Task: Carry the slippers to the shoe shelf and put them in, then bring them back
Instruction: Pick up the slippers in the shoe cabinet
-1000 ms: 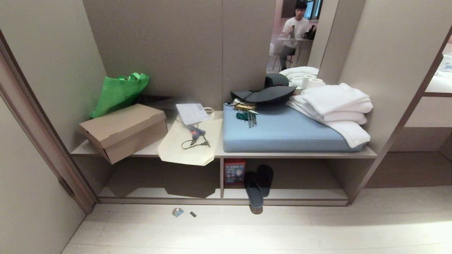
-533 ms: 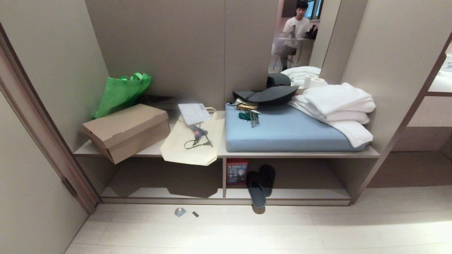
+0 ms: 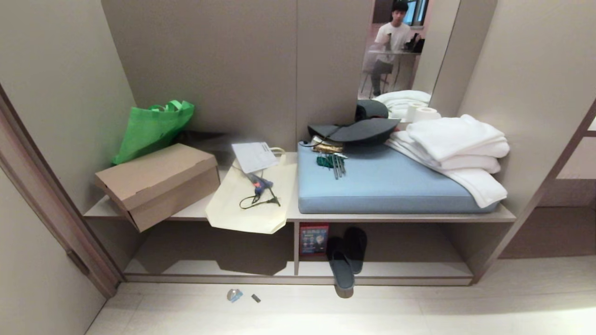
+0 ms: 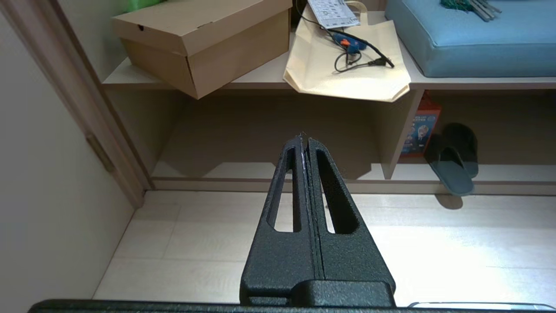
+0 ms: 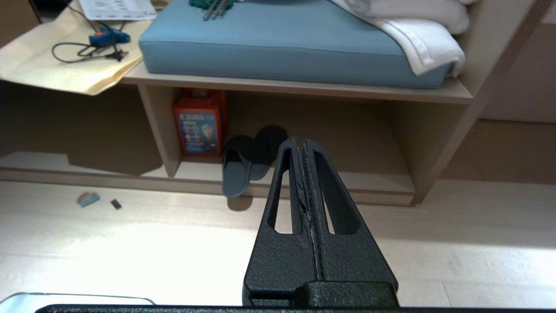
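Taupe panel walls (image 3: 209, 70) enclose the alcove; a mirror (image 3: 405, 51) stands at its back right, pale plank floor (image 3: 419, 311) glares with light.

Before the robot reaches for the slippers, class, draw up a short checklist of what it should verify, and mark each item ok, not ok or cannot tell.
1. Slippers in the shoe shelf, right compartment, beside the red box: ok.
2. Both fully inside: not ok; one slipper's heel overhangs the front edge above the floor.
3. Left gripper free to grasp: ok; fingers shut on nothing, above the floor before the left compartment.
4. Right gripper free: ok; shut, empty, pointing toward the slippers.
5. Jaws ready to take a slipper: not ok; both must open first.
6. Way to the slippers clear: ok; small scraps lie off to the left.
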### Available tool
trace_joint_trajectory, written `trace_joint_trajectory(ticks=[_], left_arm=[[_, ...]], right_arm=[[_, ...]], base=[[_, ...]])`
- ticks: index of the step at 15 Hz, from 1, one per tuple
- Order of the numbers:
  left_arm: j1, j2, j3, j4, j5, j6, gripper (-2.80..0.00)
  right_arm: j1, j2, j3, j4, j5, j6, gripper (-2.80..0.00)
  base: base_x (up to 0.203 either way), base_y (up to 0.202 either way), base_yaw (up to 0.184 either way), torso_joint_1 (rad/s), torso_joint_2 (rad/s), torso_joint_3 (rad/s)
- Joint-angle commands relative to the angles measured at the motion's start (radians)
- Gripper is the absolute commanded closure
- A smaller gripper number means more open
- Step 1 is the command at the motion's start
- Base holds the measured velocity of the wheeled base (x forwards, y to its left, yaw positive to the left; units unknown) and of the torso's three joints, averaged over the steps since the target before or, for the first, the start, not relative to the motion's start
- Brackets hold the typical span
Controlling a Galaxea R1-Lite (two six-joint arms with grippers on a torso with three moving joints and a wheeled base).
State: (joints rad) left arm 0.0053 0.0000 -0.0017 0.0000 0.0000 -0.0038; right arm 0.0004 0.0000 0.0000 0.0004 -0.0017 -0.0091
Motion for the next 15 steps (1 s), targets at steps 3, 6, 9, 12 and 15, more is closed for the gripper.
trace_joint_trajectory(ticks=[3, 6, 9, 12, 15], left_arm=[[0.001, 0.002, 0.000, 0.000, 0.000, -0.001, 0.00], [0.001, 0.000, 0.000, -0.001, 0.000, -0.001, 0.00], [0.001, 0.000, 0.000, -0.002, 0.000, -0.001, 0.00], [0.001, 0.001, 0.000, -0.004, 0.000, -0.001, 0.00], [0.001, 0.000, 0.002, -0.006, -0.002, -0.002, 0.00]], right_arm=[[0.001, 0.002, 0.000, 0.000, 0.000, 0.000, 0.00], [0.000, 0.002, 0.000, 0.000, 0.000, 0.000, 0.00], [0.001, 0.002, 0.000, 0.000, 0.000, 0.000, 0.00], [0.001, 0.002, 0.000, 0.000, 0.000, 0.000, 0.00], [0.000, 0.002, 0.000, 0.000, 0.000, 0.000, 0.00]], base=[[0.192, 0.000, 0.001, 0.001, 0.00, 0.002], [0.193, 0.000, 0.002, 0.002, 0.00, 0.002], [0.109, 0.000, -0.001, 0.001, 0.00, 0.001], [0.000, 0.000, 0.000, 0.000, 0.00, 0.000], [0.000, 0.000, 0.000, 0.000, 0.00, 0.000]])
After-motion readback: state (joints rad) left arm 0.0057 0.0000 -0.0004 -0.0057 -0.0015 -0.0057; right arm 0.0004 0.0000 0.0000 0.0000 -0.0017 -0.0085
